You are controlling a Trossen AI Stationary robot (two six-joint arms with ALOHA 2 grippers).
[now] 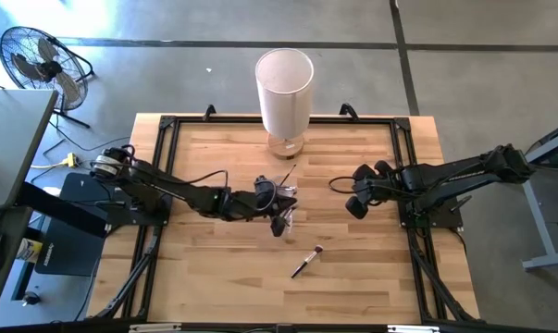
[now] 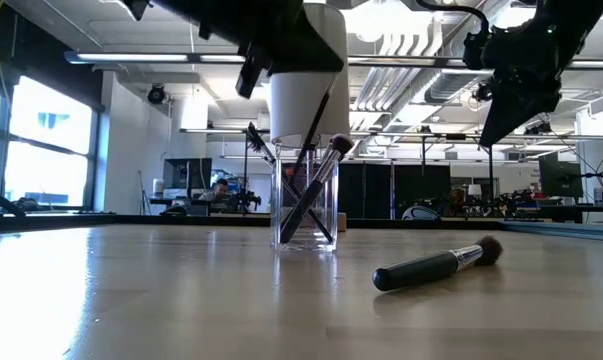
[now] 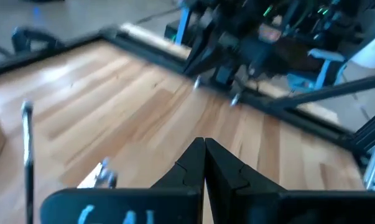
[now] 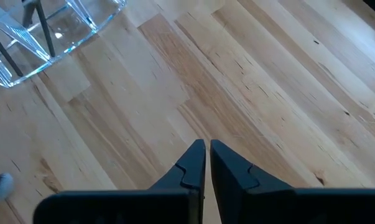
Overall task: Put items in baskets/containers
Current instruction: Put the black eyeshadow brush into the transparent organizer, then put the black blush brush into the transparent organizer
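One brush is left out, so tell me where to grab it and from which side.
Grip the brush mid-handle, coming straight down from above. It lies flat on the table, clear of the cup, and its dark handle is the long, firm part; the bristles are soft.

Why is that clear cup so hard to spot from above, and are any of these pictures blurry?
High view: the clear cup nearly vanishes against the wood table. Low view: bright ceiling lights backlight it, so its walls and the brushes inside show. Left wrist view: smeared throughout. Right wrist view: sharp wood grain.
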